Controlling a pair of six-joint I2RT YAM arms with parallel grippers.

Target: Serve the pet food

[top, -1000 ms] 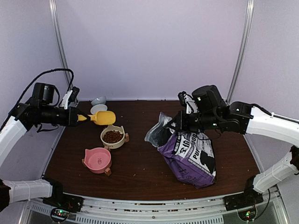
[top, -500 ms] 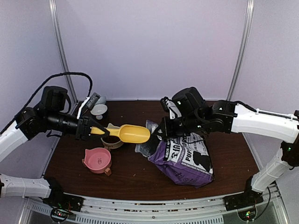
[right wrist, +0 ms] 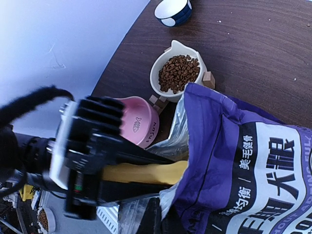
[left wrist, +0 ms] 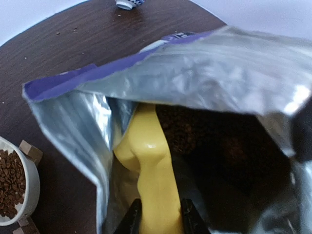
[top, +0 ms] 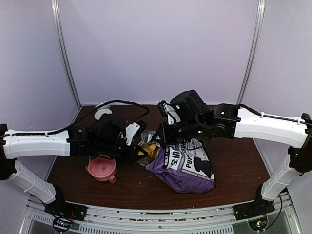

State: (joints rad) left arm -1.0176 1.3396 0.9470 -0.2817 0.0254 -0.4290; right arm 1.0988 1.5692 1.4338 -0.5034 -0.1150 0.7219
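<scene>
The pet food shows as dark kibble (left wrist: pixel 195 131) inside the open purple-and-white bag (top: pixel 183 163), and as a heap (right wrist: pixel 178 73) in the white bowl (right wrist: pixel 158 61). My left gripper (left wrist: pixel 160 220) is shut on the handle of a yellow scoop (left wrist: pixel 148 161), whose head is pushed into the bag's silver-lined mouth (left wrist: pixel 195 73). In the top view the left gripper (top: pixel 141 152) is at the bag's left opening. My right gripper (top: pixel 163 134) is shut on the bag's upper rim (right wrist: pixel 183 192) and holds the mouth open. The scoop handle (right wrist: pixel 146 173) also shows in the right wrist view.
An empty pink bowl (top: pixel 101 168) sits front left, under my left arm. A small white-and-blue bowl (top: pixel 102 113) stands at the back left. The white bowl is hidden under my left arm in the top view. The left arm's cable (top: pixel 122 103) loops over the back of the table.
My left arm has swung right from the bowls and pushed the yellow scoop into the bag's mouth. My right gripper has shifted the bag a little to the left.
</scene>
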